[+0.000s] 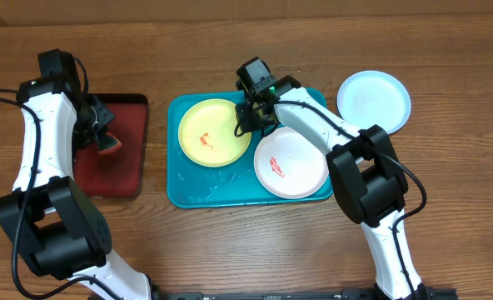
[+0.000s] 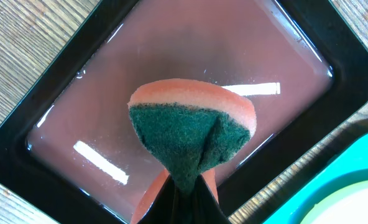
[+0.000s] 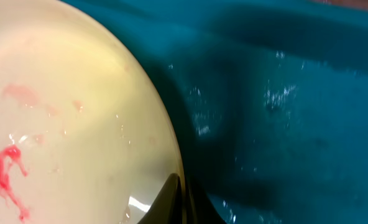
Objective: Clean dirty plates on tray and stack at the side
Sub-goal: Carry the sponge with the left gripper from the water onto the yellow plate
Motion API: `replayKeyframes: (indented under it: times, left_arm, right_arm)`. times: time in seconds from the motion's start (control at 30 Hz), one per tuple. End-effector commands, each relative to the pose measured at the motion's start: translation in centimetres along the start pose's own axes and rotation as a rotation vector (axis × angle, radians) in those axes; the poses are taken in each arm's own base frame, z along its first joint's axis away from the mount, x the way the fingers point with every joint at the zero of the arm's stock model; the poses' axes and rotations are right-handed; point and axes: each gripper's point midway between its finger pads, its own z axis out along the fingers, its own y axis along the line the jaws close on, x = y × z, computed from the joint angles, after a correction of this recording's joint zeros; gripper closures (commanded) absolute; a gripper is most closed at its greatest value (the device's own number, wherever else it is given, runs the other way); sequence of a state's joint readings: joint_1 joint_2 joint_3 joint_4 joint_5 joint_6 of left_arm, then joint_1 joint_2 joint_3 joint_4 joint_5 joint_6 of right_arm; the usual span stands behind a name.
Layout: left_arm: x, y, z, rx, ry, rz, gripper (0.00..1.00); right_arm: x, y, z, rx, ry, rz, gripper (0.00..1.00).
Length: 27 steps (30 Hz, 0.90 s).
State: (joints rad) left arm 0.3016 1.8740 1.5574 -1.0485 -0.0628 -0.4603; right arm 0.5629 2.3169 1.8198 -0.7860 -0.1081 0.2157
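Tray (image 1: 203, 188) on wood-grain table (image 1: 255, 250)

wooden table (image 1: 446, 50) fills the overhead view, warm mid-brown with fine grain running left to right, lit evenly from above with short soft shadows; two bright strip-shaped glints lie on the glossy floor of the dark red tray (image 2: 171, 50).

Turquoise tray (image 1: 188, 190): wet, lying mid-tabletop. On it lie the yellow-green plate (image 1: 209, 133), left, and the white plate (image 1: 301, 171), right, both red-smeared. Light blue plate (image 1: 374, 100): unsmeared, on the tabletop near the far right corner.
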Motion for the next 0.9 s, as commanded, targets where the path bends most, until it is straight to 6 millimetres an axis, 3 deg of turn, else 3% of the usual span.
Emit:
replayKeyframes:
  times: [0.0,0.1,0.3,0.37,0.53,0.67,0.73,0.87]
  left_arm:
    - [0.3,-0.2,0.1,0.009,0.009,0.022,0.96]
    - [0.3,-0.2,0.1,0.009,0.009,0.022,0.96]
    - [0.3,-0.2,0.1,0.009,0.009,0.038,0.96]
    - [0.3,-0.2,0.1,0.009,0.009,0.041,0.96]
    - [0.3,-0.2,0.1,0.010,0.009,0.041,0.96]
    - [0.4,-0.4,0.2,0.018,0.018,0.044,0.96]
    - [0.8,-1.4,0.1,0.080,0.040,0.092,0.96]
    - [1.9,-4.4,-0.4,0.236,0.073,0.229,0.96]
  right_arm:
    - [0.7,0.5,-0.4,0.009,0.044,0.030,0.95]
    - [0.5,0.5,-0.5,0.011,0.042,0.008,0.72]
    - [0.2,0.3,-0.1,0.025,0.024,-0.018,0.66]
    - [0.2,0.2,0.1,0.025,0.024,-0.018,0.67]
    - [1.2,0.0,1.0,0.033,0.063,0.033,0.86]
    - [2.0,-0.3,1.5,0.040,0.094,0.050,0.92]
    - [1.8,-0.2,1.6,0.038,0.087,0.049,0.96]
    - [0.6,0.1,1.6,0.020,0.039,0.016,0.96]
